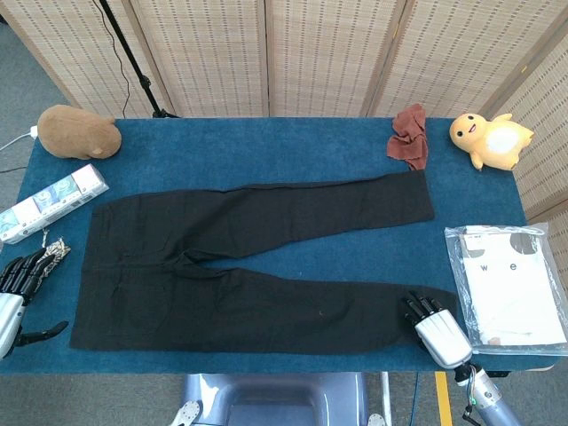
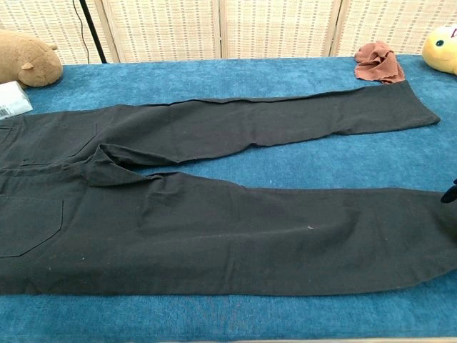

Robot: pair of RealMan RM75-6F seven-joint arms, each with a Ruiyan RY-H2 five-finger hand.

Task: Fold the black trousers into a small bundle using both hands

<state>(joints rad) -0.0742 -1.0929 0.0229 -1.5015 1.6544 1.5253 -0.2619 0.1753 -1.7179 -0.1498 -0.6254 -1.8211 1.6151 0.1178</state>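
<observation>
While nothing is yet lifted, risks below, placed relative to the black trousers (image 1: 240,266).

Trousers: spread flat across the blue bench (image 1: 266,146), waistband toward the left end, two legs running right; unfolded.

Right hand (image 1: 435,324): at the near leg's cuff, fingertips on or just over the hem; grasp cannot be told from either view.

Left hand (image 1: 19,288): just off the waistband's near-left corner, fingers apart, holding nothing.

Risk, cuff: likely a shallow pinch, so cloth could slip out mid-fold.

Risk, crotch: rumpled fabric where the legs meet could fold crooked.

Risk, neighbours: plastic packet (image 1: 510,288) right of the cuff and rope bundle (image 1: 55,251) left of the waistband could be swept along.
</observation>
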